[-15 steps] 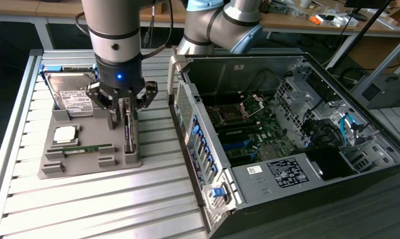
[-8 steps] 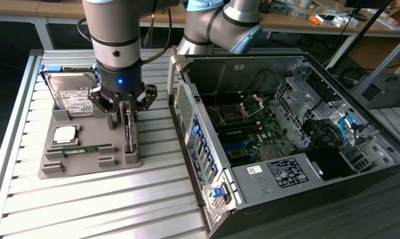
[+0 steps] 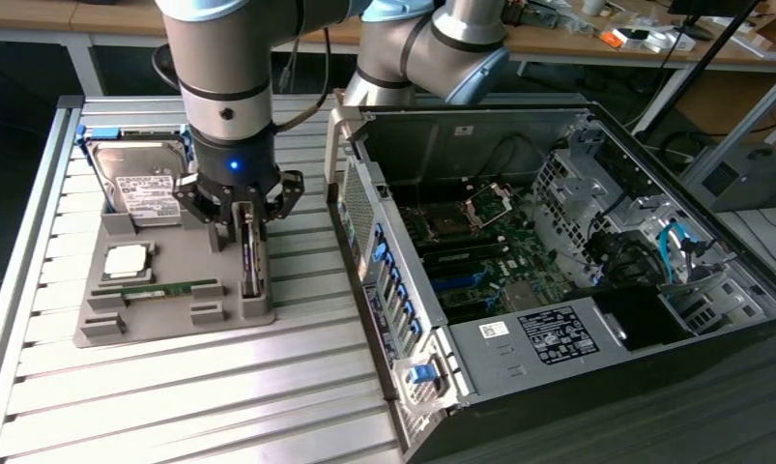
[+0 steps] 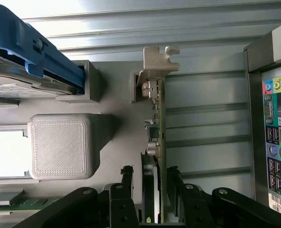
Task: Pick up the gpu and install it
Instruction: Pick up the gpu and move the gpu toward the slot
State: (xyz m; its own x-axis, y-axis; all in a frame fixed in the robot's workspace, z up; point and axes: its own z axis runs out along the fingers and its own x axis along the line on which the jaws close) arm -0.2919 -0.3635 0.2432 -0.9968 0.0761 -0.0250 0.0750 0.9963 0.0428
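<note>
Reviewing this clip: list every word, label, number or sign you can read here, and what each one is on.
None of the text here can be read.
White label on the hard drive: print too small to read.
Large label on the silver box inside the computer case: too small to read.
Small white sticker beside it: unreadable.
Sticker below the rear ports: unreadable.

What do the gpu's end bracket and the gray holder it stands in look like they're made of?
Bracket of the gpu: looks like bare sheet metal, dull silver, thin with bent, notched tabs. Holder: probably 3D-printed plastic, matte gray; fine layer lines show on its block.
</note>
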